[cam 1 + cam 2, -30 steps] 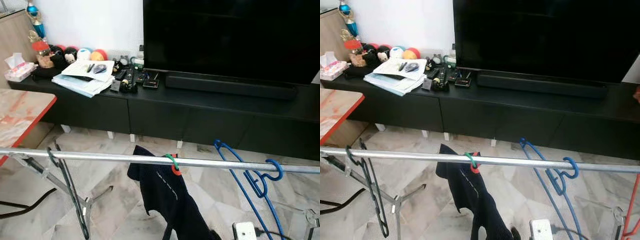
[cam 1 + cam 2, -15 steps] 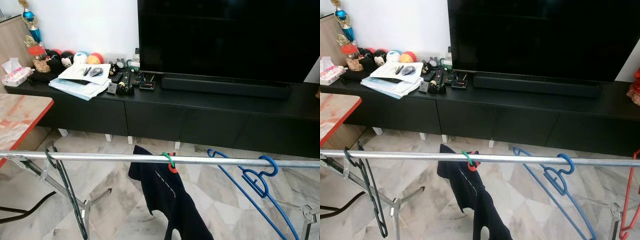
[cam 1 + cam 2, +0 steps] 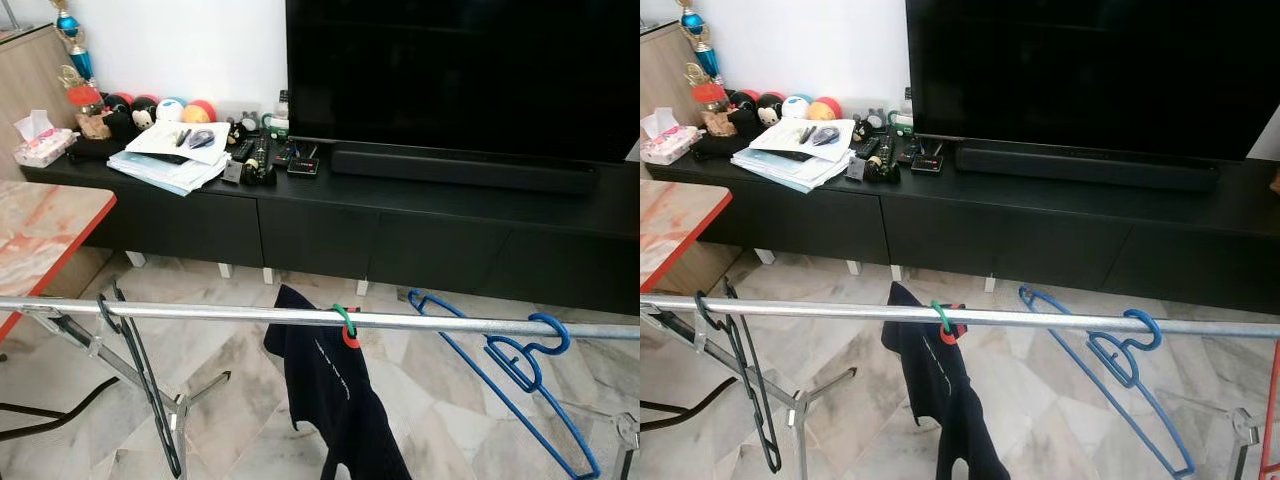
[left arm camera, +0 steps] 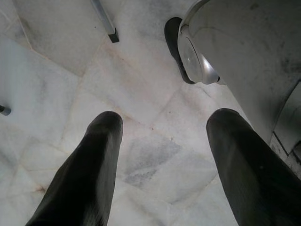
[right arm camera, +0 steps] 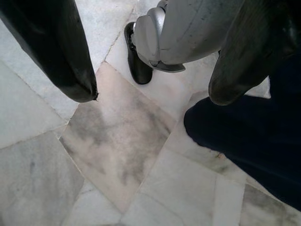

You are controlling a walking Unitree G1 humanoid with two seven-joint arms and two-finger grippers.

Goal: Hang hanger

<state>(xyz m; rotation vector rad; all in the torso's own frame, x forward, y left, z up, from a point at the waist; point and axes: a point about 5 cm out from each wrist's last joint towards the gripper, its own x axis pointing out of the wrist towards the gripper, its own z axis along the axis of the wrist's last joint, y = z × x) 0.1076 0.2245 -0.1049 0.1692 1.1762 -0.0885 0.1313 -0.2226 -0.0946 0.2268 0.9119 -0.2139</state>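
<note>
A blue hanger (image 3: 520, 365) hooks over a silver clothes rail (image 3: 200, 313), tilted, beside a dark garment (image 3: 335, 400) hung on a green hook (image 3: 344, 318); a black hanger (image 3: 140, 385) hangs further left. Both the left gripper (image 4: 162, 125) and right gripper (image 5: 153, 92) point at the marble floor (image 4: 70, 70), fingers spread and empty.

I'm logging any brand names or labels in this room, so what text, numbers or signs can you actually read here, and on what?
None can be read.
Dark garment on the metal rail: a faint pale print line, too small to read.
Papers on the black TV cabinet: print too blurred to read.
Tissue pack: pattern only, no legible words.
TV: no logo legible.
</note>
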